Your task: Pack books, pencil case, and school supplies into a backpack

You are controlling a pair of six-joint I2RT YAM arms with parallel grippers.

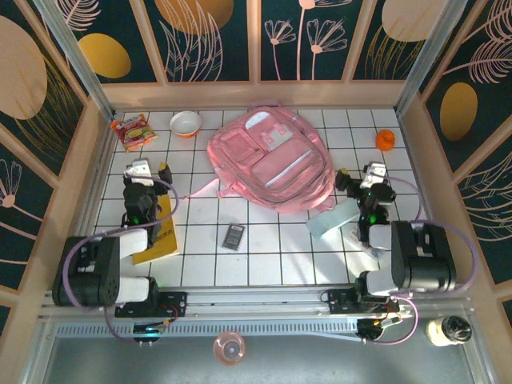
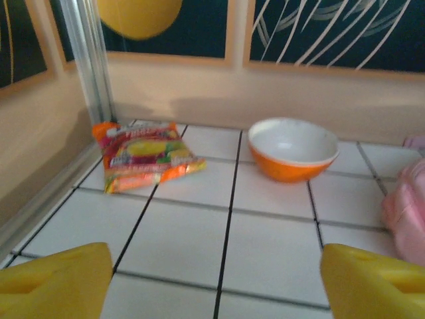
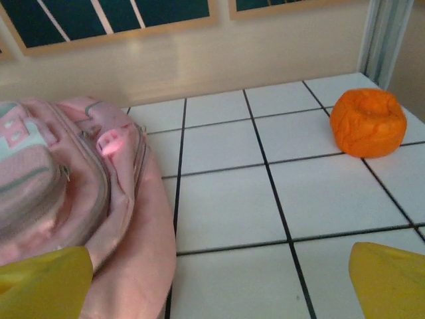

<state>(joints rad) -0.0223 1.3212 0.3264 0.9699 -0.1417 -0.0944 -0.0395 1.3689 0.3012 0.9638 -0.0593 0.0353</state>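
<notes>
Pink backpack (image 1: 270,160) lying flat, left gripper (image 2: 212,286) fingers (image 2: 53,279) apart and empty before orange bowl (image 2: 292,149), right gripper (image 3: 219,282) fingers (image 3: 392,279) apart, empty, beside backpack

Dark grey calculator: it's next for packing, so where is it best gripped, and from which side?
Probably grip the small dark grey rectangular calculator across its long edges, coming straight down from above. It lies flat on the white tiled table, free all round, so only its thin sides offer a hold.
</notes>
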